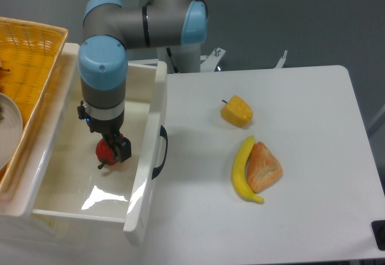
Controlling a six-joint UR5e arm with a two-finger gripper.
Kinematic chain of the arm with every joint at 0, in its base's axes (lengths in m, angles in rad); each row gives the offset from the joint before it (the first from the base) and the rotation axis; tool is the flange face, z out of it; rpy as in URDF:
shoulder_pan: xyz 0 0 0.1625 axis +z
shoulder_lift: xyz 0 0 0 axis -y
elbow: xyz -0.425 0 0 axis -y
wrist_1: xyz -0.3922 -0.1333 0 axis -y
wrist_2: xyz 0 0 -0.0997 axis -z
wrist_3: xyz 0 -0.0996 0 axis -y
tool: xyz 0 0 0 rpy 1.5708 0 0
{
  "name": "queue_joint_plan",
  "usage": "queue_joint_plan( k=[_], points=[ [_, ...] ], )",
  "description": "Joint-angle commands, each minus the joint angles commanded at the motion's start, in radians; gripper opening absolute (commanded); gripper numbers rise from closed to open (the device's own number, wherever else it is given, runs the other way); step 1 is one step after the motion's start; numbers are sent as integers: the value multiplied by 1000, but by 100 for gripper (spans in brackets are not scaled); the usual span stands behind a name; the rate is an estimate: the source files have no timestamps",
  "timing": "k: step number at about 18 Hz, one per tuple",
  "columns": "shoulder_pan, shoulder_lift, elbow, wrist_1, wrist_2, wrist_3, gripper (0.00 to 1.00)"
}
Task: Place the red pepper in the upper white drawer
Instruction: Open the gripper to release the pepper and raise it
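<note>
Camera view from above and in front: the 1 arm reaches down into the upper white drawer [157, 106], which is pulled open, its dark curved handle [160, 152] facing the table. The gripper [114, 149] sits low inside the drawer, right over the red pepper [106, 152]. The pepper is in the drawer, roughly mid-way along it and closer to the handle-side wall, with its short dark stem poking out toward the lower left. A dark finger [122, 148] covers the pepper's right side. Honestly I can't tell if the claw is pinching the pepper or has let go of it, the wrist blocks the view of the other finger and the gap. Can't tell either if the pepper is resting on the drawer floor or hanging a bit above it.

To the left of the drawer there's a yellow wicker basket [36, 54] with the edge of a white plate [12, 130] showing in it.

Out on the white table [313, 157], well apart from the drawer, are 3 other things: a yellow pepper [237, 111] further back, and nearer the front a banana [242, 170] lying touching an orange wedge-shaped bread [263, 167] on its right.
</note>
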Motion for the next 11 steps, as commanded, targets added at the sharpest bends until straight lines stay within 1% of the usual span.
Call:
queue_joint_plan(
  k=[4, 7, 9, 11],
  points=[
    [17, 22, 0, 41, -5, -51, 99],
    [35, 42, 0, 72, -37, -83, 99],
    [48, 46, 0, 109, -67, -144, 99],
    [61, 49, 0, 141, -72, -176, 100]
  ],
)
